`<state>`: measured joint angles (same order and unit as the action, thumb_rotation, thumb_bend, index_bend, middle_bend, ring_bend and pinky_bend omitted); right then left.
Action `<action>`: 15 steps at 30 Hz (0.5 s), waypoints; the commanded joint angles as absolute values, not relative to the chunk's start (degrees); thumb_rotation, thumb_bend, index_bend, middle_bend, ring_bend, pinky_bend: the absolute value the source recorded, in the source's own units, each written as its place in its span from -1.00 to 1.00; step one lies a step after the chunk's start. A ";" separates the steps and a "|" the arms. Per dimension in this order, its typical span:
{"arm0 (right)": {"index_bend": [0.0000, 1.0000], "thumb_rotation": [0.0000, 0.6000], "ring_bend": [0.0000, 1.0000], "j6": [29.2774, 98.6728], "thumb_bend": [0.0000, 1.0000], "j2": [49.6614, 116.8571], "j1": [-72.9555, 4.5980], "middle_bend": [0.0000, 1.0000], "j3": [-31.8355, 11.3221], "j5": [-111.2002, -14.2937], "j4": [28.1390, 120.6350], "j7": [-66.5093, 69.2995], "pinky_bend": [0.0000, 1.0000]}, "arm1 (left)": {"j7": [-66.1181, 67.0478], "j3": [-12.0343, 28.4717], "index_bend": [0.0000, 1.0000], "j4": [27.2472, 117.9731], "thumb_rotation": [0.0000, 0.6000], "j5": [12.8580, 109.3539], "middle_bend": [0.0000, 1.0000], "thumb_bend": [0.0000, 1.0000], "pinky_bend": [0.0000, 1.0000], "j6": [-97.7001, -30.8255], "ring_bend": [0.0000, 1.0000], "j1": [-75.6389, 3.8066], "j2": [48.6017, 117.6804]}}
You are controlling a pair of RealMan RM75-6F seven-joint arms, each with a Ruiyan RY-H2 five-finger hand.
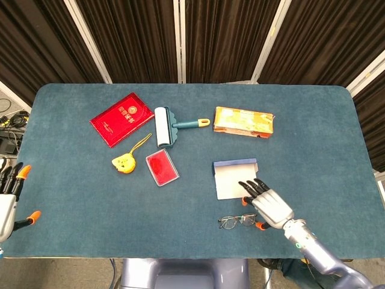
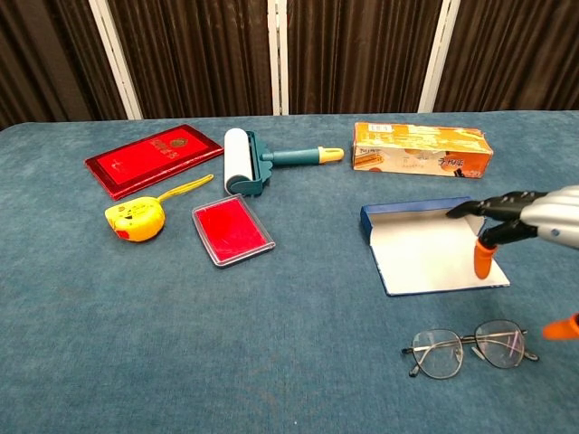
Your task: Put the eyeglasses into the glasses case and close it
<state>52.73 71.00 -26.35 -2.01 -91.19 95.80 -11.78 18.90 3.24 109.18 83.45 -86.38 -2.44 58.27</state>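
Thin wire-framed eyeglasses (image 1: 237,221) (image 2: 470,348) lie flat near the table's front edge. Just behind them the blue glasses case (image 1: 236,179) (image 2: 432,246) lies open, its pale lid flap spread toward me. My right hand (image 1: 265,203) (image 2: 529,228) hovers open with fingers spread, above the right end of the glasses and the case's front right corner, holding nothing. My left hand (image 1: 9,198) stays open at the table's far left front edge, well away from both; the chest view does not show it.
Behind the case lies an orange box (image 1: 243,122). To the left are a lint roller (image 1: 163,126), a red booklet (image 1: 122,118), a yellow tape measure (image 1: 124,162) and a red card case (image 1: 162,167). The blue table (image 1: 72,192) stretches bare between the hands.
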 commanded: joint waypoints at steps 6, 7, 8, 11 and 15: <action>-0.17 1.00 -1.00 50.66 -0.70 75.09 -27.92 -1.00 -1.79 -87.28 94.82 -15.91 -1.00 | 19.05 3.25 -1.00 109.16 1.00 83.14 -1.00 -1.00 -1.00 -86.56 -1.00 -2.55 58.41; -0.17 1.00 -1.00 50.64 -0.70 75.45 -28.08 -1.00 -1.75 -87.12 94.95 -16.34 -1.00 | 19.10 3.21 -1.00 109.14 1.00 83.11 -1.00 -1.00 -1.00 -86.51 -1.00 -2.58 58.43; -0.16 1.00 -1.00 50.58 -0.70 75.78 -28.26 -1.00 -1.74 -86.90 95.08 -16.82 -1.00 | 19.16 3.18 -1.00 109.14 1.00 83.10 -1.00 -1.00 -1.00 -86.48 -1.00 -2.61 58.47; -0.14 1.00 -1.00 50.16 -0.69 76.73 -28.85 -1.00 -1.71 -86.00 95.25 -18.80 -1.00 | 19.46 3.07 -1.00 109.13 1.00 83.12 -1.00 -1.00 -1.00 -86.45 -1.00 -2.69 58.60; -0.10 1.00 -1.00 48.73 -0.68 78.14 -29.71 -1.00 -1.49 -83.68 94.86 -22.15 -1.00 | 19.37 3.12 -1.00 109.09 1.00 82.95 -1.00 -1.00 -1.00 -86.66 -1.00 -2.68 58.63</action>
<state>49.36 77.43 -29.24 -1.60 -84.77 95.01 -20.89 19.39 3.11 109.09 82.97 -86.66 -2.68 58.64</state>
